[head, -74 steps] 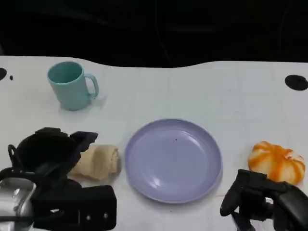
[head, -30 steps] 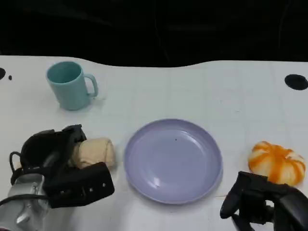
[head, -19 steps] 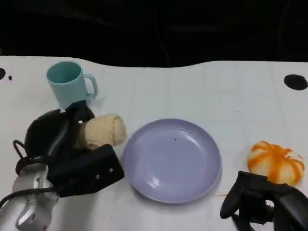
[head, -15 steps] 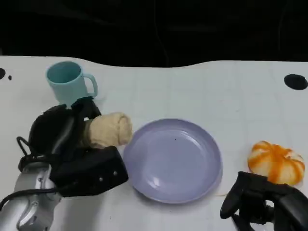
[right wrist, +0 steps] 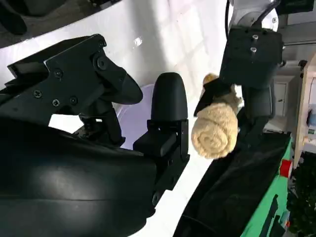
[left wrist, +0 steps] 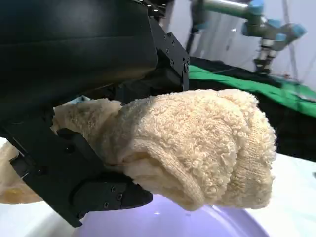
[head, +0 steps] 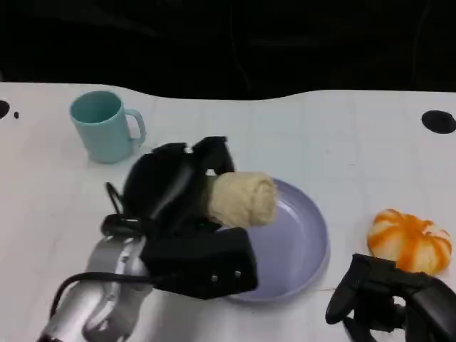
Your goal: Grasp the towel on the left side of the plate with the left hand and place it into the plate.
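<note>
The rolled, cream-coloured terry towel [head: 242, 199] has been lifted off the white worktop [head: 342, 135] at the lower left of the head view and carried toward the frame's centre, where it is now held over the left rim of the round lavender plate [head: 303, 235]. It is clamped between the fingers of the black left hand [head: 178, 192], closed around its near end. In the left wrist view the plate's surface is seen beneath the towel [left wrist: 197, 148]; a gap seems to remain, though contact cannot be ruled out. The transport is judged nearly finished, with lowering and release left. The black right hand [head: 377, 296] is kept at the lower right, fingers curled in on nothing, as far as can be seen.
</note>
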